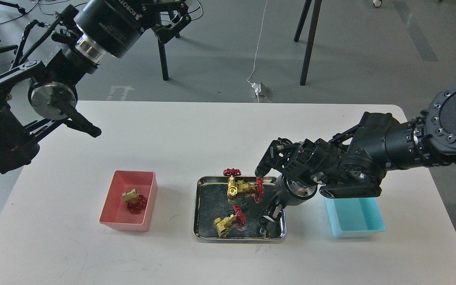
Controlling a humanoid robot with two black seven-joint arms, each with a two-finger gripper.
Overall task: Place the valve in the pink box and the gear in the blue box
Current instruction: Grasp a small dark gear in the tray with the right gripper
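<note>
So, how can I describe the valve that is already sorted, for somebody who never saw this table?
Find the pink box on the white table, left of the steel tray. The brass valve with a red handwheel lies inside it. It is the only valve in a box; the others are in the tray.

Glossy steel tray (200, 209), smooth matt plastic pink box (149, 206) and blue box (370, 226), brass-looking valve (131, 196), matt white table (196, 130).

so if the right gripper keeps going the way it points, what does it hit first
Probably the steel tray: the right gripper points down over the tray's right end, close to small black gears there. Depth is unclear, so a gear might come first.
</note>
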